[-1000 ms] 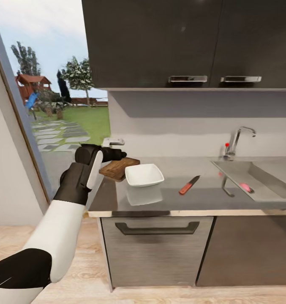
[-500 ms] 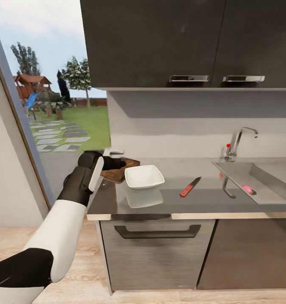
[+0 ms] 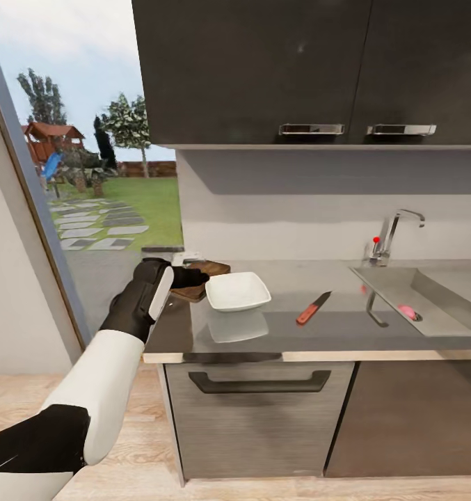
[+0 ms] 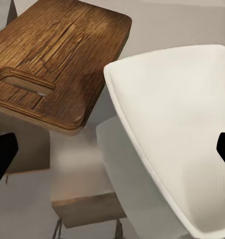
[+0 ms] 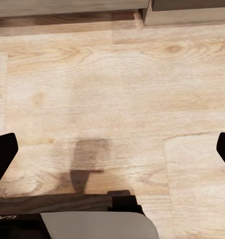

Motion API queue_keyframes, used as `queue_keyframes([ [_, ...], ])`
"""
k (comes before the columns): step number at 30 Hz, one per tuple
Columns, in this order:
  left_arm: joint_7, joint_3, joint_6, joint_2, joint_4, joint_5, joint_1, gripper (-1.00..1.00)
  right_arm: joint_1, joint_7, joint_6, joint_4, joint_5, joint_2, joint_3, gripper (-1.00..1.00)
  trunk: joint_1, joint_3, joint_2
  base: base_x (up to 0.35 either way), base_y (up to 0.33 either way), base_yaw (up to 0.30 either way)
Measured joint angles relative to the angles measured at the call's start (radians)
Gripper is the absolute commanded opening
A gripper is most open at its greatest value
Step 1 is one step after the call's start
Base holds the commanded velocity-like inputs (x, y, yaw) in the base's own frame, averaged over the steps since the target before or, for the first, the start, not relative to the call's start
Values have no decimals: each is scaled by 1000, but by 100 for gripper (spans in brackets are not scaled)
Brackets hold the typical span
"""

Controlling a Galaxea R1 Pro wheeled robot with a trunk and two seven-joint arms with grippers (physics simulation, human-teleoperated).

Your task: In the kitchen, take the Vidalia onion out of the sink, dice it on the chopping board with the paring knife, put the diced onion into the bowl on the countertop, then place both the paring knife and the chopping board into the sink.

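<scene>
bowl (image 3: 238, 290) just beside chopping board (image 3: 202, 273); bare countertop (image 3: 291, 334) beyond

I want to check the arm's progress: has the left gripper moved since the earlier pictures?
Yes. The left gripper has come down toward the chopping board, judged against the bowl.

Head high, left wrist close – bowl (image 3: 237, 290) shared
</scene>
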Motion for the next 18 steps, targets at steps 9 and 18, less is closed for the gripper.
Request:
queue_keyframes([
  [9, 2, -1, -4, 0, 3, 112, 0, 100, 0, 0, 0, 1, 0, 1, 0, 100, 0, 0, 0, 0, 0, 0],
  [18, 5, 0, -4, 1, -4, 125, 0, 100, 0, 1, 0, 1, 0, 2, 0, 100, 0, 0, 0, 0, 0, 0],
])
